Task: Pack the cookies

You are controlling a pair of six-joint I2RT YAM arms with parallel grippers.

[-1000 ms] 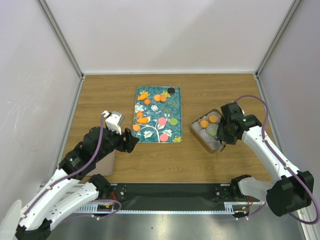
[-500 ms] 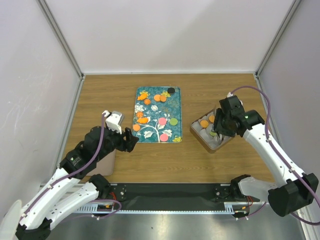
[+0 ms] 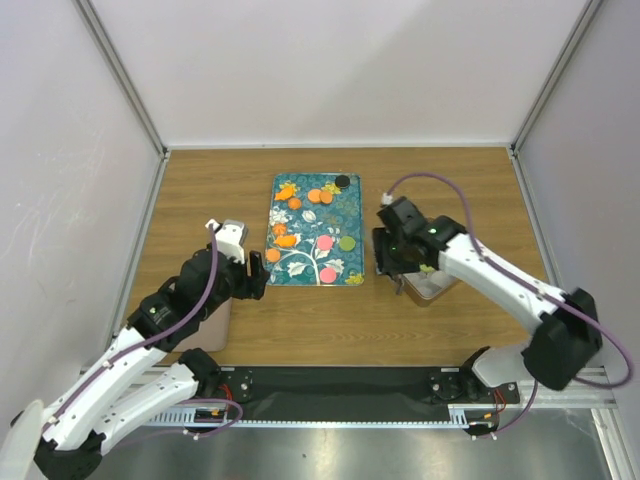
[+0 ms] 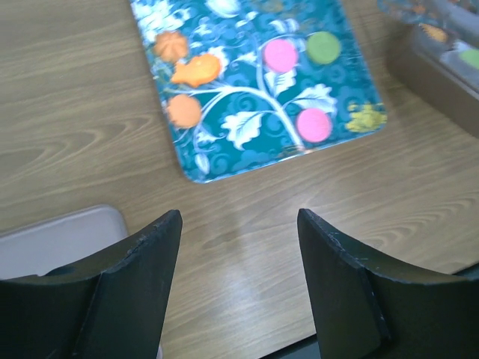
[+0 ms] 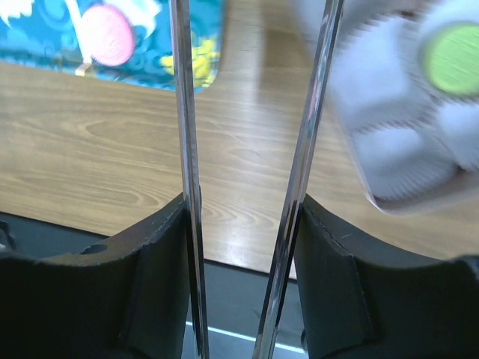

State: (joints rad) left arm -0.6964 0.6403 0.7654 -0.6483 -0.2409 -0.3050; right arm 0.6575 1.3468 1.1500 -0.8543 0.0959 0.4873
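Right claw [image 3: 393,262] now nearer tray [image 3: 353,215] edge

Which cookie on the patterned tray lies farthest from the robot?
The black cookie, the only black one, at the far right corner of the teal tray.

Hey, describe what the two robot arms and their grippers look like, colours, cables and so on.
The left arm and right arm have white links with black joints, and a purple cable loops along each. The left gripper has two chunky black fingers. The right gripper has black fingers too, extended by long thin shiny strips.
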